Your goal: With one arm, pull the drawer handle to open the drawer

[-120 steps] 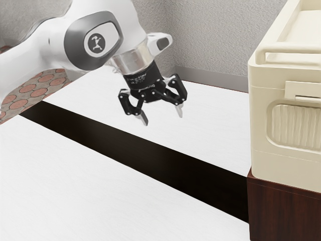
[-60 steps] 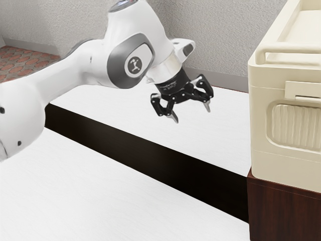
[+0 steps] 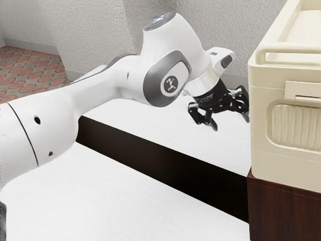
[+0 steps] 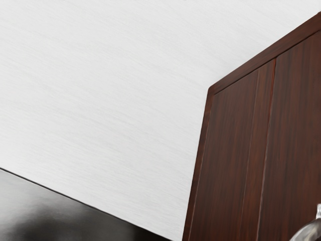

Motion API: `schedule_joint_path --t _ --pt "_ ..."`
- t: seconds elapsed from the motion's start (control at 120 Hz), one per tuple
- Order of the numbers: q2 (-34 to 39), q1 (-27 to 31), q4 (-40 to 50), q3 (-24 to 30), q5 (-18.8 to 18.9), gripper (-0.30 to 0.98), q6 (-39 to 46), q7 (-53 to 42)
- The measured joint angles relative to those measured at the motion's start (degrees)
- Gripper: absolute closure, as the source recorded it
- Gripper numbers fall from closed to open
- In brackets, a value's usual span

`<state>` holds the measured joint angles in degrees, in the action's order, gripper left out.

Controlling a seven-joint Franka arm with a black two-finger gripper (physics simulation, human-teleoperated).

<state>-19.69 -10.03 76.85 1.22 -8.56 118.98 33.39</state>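
My gripper [image 3: 230, 122] stands open above the white surface in the exterior view, tilted downward, with nothing between its fingers. Its right-hand finger borders the cream cabinet-like box's near left edge in that view; I cannot tell whether they touch. Under the box is a dark red-brown wooden cabinet [image 3: 283, 211]. In the wrist view the wooden cabinet [image 4: 233, 150] shows panels with thin seams. A shiny curved metal piece [image 4: 307, 233] lies against the wood at the corner; whether it is the drawer handle I cannot tell.
The cream box [image 3: 261, 125] has a raised rail and ribbed panel and rises beside the gripper. A white surface [image 3: 150, 201] spreads below the arm, crossed by a long dark band [image 3: 165, 159]. A grey wall [image 3: 215, 30] stands behind.
My arm has reached out toward the exterior view's right, bringing the open gripper from over the white surface up beside the cream box's edge. The box and cabinet have not moved.
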Motion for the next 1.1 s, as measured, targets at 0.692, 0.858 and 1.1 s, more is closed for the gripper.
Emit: schedule_joint_path --t 0.692,0.858,1.1 --pt "0.34 -0.03 2.51 3.24 -2.44 0.41 5.83 -1.77" --pt "0.98 -0.42 3.72 3.27 -2.66 0.44 6.57 -1.97" --pt "1.79 -0.76 5.51 3.3 -3.41 0.47 7.0 -2.2"
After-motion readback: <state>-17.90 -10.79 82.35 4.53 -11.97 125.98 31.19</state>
